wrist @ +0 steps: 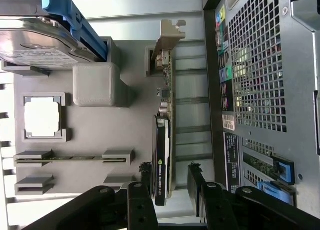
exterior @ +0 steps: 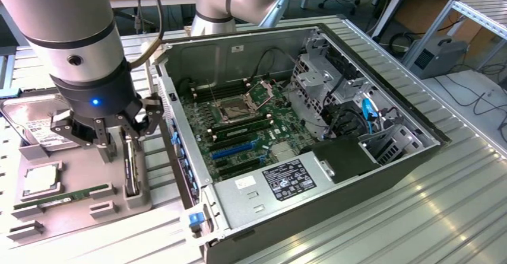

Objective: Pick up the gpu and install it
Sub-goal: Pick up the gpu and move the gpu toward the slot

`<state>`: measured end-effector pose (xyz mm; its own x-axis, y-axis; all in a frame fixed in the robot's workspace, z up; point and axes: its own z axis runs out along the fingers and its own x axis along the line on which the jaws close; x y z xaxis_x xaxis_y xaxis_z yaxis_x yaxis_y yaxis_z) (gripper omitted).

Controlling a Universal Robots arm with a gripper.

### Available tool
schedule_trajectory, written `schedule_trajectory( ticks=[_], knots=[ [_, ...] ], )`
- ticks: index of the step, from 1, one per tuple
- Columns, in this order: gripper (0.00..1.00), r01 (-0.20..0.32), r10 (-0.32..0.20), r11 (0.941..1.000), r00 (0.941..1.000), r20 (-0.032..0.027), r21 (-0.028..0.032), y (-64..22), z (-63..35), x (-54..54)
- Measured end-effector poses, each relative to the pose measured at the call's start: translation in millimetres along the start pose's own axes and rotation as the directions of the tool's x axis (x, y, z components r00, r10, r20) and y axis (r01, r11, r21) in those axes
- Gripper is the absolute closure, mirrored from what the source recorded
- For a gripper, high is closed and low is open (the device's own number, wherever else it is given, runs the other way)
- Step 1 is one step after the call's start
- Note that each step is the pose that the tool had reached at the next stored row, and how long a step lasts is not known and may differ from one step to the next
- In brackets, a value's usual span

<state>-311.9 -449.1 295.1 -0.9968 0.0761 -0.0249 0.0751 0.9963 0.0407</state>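
gpu [wrist: 161, 140]: is standing on its long edge in a slot of the gray holder tray [wrist: 95, 135], outside the computer case [wrist: 260, 64] and just beside its perforated outer wall.
Bracket: the silvery bracket [wrist: 168, 37] is sitting at the card's end farther from the gripper, also alongside the case wall.
Gripper: the gripper [exterior: 119, 142] is hanging over the card beside the case, lined up along the card's length.
Fingers: the fingers [wrist: 197, 182] are standing wide apart and straddling the card, one on each face. They appear to be clear of it, though contact is hard to rule out.
Weight: judging by its thin build, the card is looking light.
Stiffness: it is looking rigid, a board with a black cooler shroud [wrist: 160, 162] on one face.
Fragility: exposed components and the board edge are making it delicate, so a hard squeeze could be risking damage.
Where to hold: pinching across the two faces at the shroud end is seeming the safest hold.
Slip risk: the smooth shroud may be offering little friction.
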Motion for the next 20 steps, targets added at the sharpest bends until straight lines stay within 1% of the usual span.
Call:
schedule_trajectory(
  ticks=[20],
  knots=[
    [0.58, 0.000, 0.000, 1.0000, 1.0000, 0.0000, 0.0000, -0.3, 6.8, 0.2]
  ],
)
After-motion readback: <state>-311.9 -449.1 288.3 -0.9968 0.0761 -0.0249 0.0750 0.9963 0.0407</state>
